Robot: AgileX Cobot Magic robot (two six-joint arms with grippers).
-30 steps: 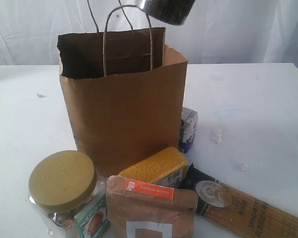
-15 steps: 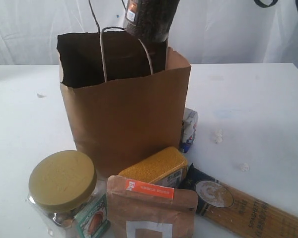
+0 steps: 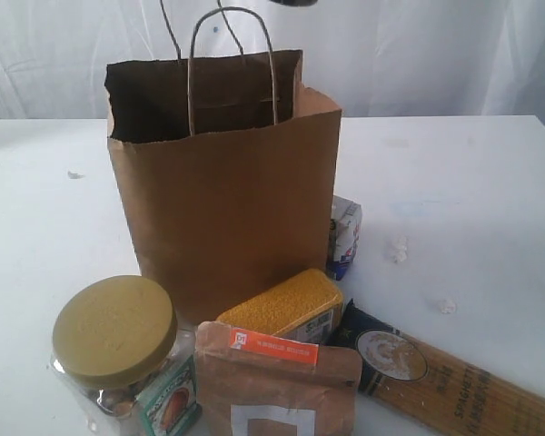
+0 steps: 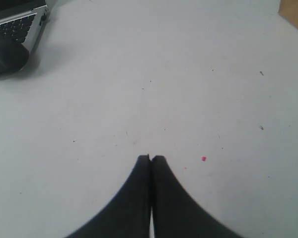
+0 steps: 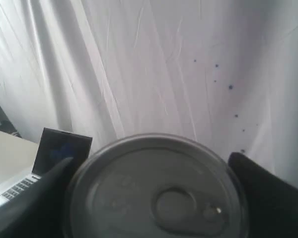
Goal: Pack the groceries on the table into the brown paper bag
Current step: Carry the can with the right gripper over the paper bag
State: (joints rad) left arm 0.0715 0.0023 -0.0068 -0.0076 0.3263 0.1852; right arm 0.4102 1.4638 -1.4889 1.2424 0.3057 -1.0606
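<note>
**White tabletop, can held high over the open bag**

White curtain hangs behind the table, whose plain top carries a few small specks. The brown paper bag stands upright near the middle of the surface. Its mouth is open and dark inside, the top edge is cut unevenly, and two twisted loop handles rise above it.

Toward the near edge the groceries crowd together:
- The clear jar with olive-yellow lid stands at the near left.
- The brown pouch with orange label stands just beside the jar.
- The yellow-grain bottle lies between the pouch and the bag.
- The long spaghetti pack lies flat, running toward the near right corner.
- The small white-blue carton stands against the bag's right side, partly hidden by it.

Broad white tabletop shows on both sides of the bag and out to the far edge.

The dark pull-tab can is in the air, off the table. In the exterior view only a dark sliver of it shows at the top of the picture, above the bag's mouth. The right gripper pinches the can, with its dark fingers flanking the rim on either side and the pull-tab lid facing the wrist camera.

The left gripper hovers over bare table with its fingertips pressed together and nothing between them. A laptop lies at one edge of that view.
</note>
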